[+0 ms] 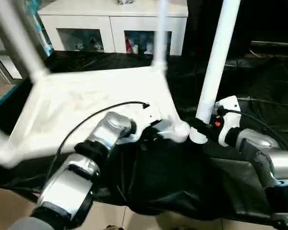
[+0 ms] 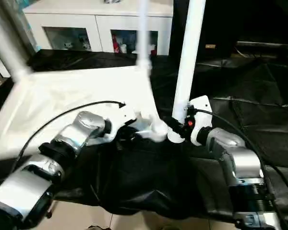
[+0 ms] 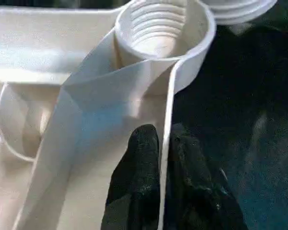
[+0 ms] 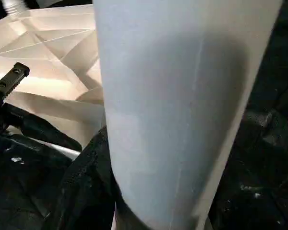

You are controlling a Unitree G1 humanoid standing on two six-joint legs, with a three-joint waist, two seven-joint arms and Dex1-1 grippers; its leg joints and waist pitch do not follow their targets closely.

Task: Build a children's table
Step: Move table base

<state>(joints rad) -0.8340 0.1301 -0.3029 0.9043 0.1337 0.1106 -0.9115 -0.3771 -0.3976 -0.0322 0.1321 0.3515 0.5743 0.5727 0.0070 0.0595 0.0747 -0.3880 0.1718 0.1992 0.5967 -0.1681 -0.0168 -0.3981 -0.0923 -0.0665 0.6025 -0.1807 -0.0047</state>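
While apparently pinching tabletop rim [image 3: 165, 134], left hand [image 3: 165, 191].

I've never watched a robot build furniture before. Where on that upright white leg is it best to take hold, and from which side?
Probably low on the leg, just above its flared end, coming level from the robot's right, as the right gripper does. The tube is round and upright, so two fingers can close across it, and a low hold helps steer the end toward the empty threaded socket beside it.

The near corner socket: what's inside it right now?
Inside the corner socket only bare screw threads show, no leg. Its bottom is hidden. The loose leg stands beside it in the right gripper.
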